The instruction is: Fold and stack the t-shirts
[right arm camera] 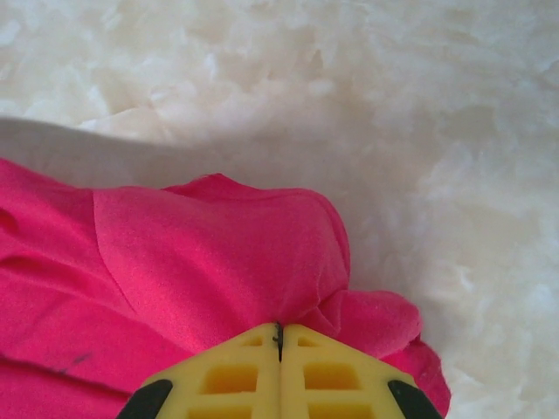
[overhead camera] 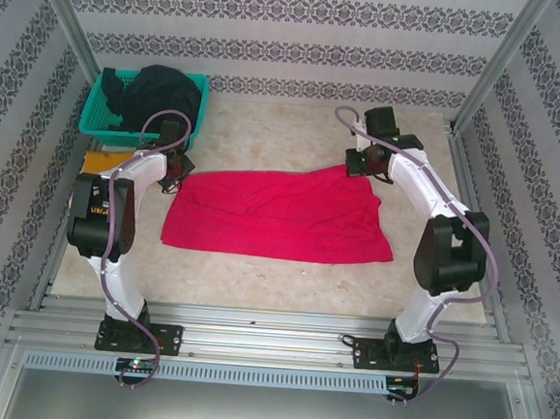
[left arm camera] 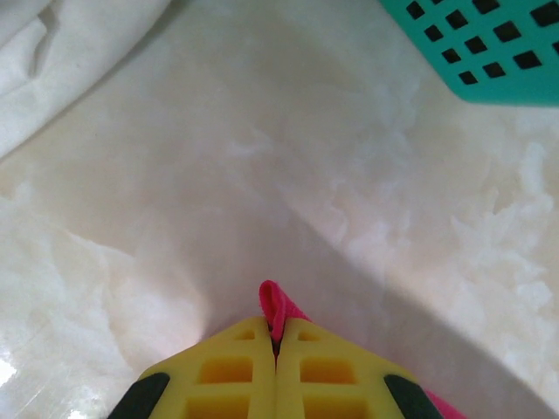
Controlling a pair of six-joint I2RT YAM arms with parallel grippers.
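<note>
The two arm bases are bolted at the 6 o'clock edge of the pale, marbled worktop (overhead camera: pixel 255 277). Just beyond them, the red t-shirt (overhead camera: pixel 277 216) lies spread in a rough rectangle across the middle. Its near hem runs from 8 o'clock to 4 o'clock, and the cloth looks mostly flat with soft creases.

The left claw (overhead camera: pixel 174 176) sits at the shirt's 10 o'clock corner. In the left wrist view, its yellow fingers (left arm camera: pixel 229 371) are pressed together. A small tuft of red cloth pokes out between their tips, so it is clamped on the red t-shirt.

The right claw (overhead camera: pixel 363 168) sits at the shirt's 1 o'clock corner, where the cloth rises in a peak towards it. In the right wrist view, its fingers (right arm camera: pixel 332 377) are closed tight on a bunched fold of the same shirt, and red fabric fans out to 9 o'clock of the tips.

At 9 o'clock of the worktop, partly hidden behind the left arm, is the edge of a mustard-yellow t-shirt (overhead camera: pixel 101 162). Farther off, at 11 o'clock, a teal mesh basket (overhead camera: pixel 97 117) stands against the patterned wall. A heap of dark t-shirts (overhead camera: pixel 161 91) is piled inside it and rises above the rim.
</note>
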